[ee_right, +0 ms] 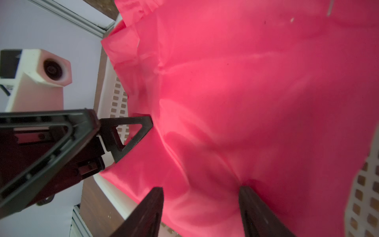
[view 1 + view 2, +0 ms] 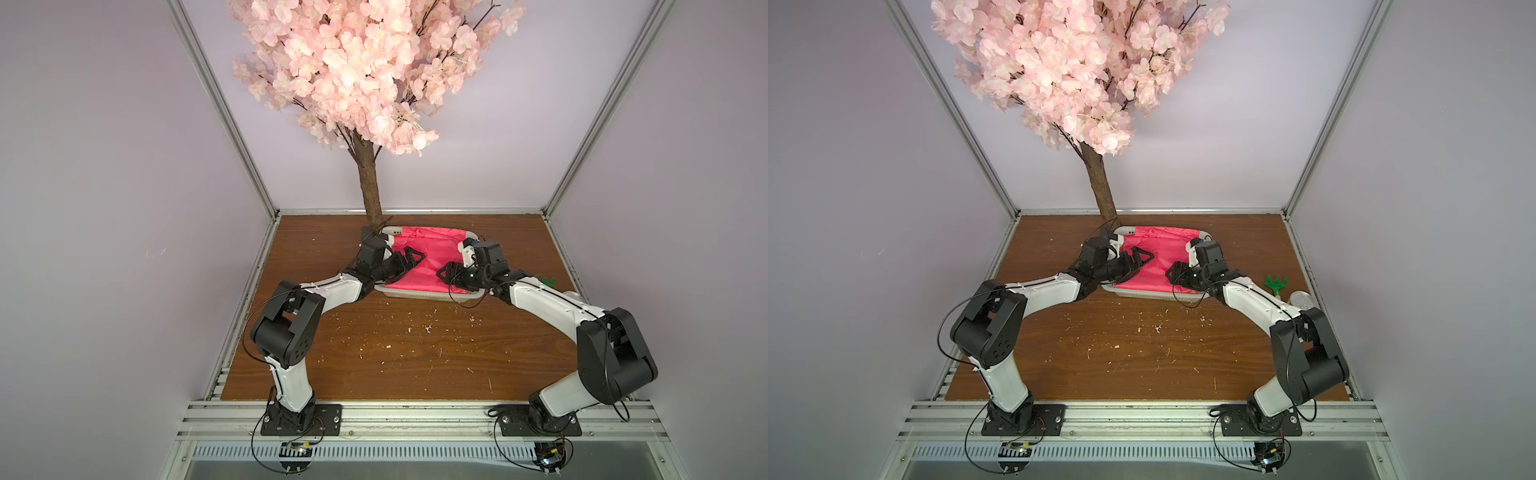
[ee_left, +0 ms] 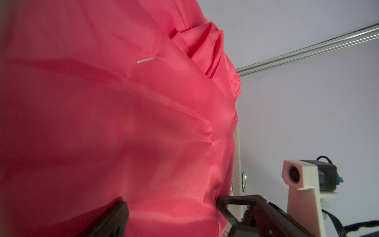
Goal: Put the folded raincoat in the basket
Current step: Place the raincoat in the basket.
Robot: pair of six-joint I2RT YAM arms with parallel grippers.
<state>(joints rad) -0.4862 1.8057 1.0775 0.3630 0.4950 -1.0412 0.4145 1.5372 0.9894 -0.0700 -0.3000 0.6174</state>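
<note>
The pink folded raincoat [image 2: 428,257] [image 2: 1154,253] lies inside the white perforated basket [image 2: 415,296] [image 2: 1142,294] at the back of the table and fills most of it. My left gripper [image 2: 409,259] [image 2: 1139,258] is open over the raincoat's left part, with one finger [image 3: 114,215] resting against the cloth. My right gripper [image 2: 446,277] [image 2: 1177,272] [image 1: 202,190] stands open over the right part, both tips pressing into the fabric without pinching it. The basket's wall [image 1: 117,98] shows beside the raincoat [image 1: 246,92] [image 3: 123,112].
A tree trunk [image 2: 370,187] with pink blossoms [image 2: 365,62] rises just behind the basket's left corner. A green toy rake [image 2: 1277,283] and a round pale lid [image 2: 1300,298] lie at the right edge. White crumbs dot the wooden table [image 2: 395,357].
</note>
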